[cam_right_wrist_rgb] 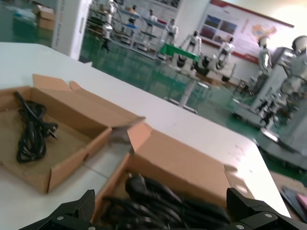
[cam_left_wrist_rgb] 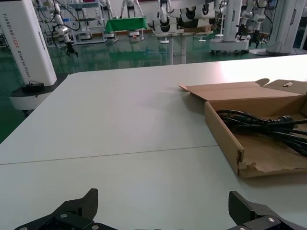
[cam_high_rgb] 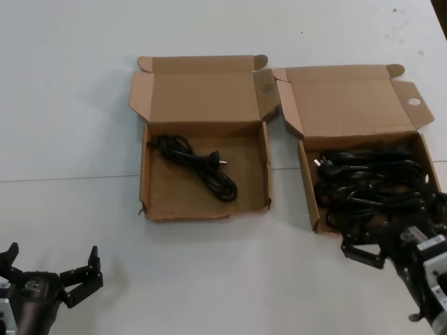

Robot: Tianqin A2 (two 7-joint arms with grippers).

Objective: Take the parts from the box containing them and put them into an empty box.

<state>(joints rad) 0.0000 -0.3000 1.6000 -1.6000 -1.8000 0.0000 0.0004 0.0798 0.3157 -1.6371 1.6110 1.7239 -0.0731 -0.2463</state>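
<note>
A box with a round hole (cam_high_rgb: 415,102) in its lid flap stands at the right (cam_high_rgb: 307,178) and holds a pile of black coiled cords (cam_high_rgb: 370,188). My right gripper (cam_high_rgb: 401,229) is open and hovers over the pile at the box's front edge, holding nothing; the right wrist view shows the cords (cam_right_wrist_rgb: 163,201) between its spread fingers (cam_right_wrist_rgb: 160,211). The other box stands to its left, with a ragged front edge, and holds one cord (cam_high_rgb: 199,164). My left gripper (cam_high_rgb: 52,259) is open and parked at the front left.
Both lids stand open towards the back. The two boxes sit close, flaps nearly touching (cam_high_rgb: 276,84). A table seam (cam_high_rgb: 70,178) runs across the white tabletop. The left wrist view shows the left box's ragged corner (cam_left_wrist_rgb: 242,163) and its cord (cam_left_wrist_rgb: 264,124).
</note>
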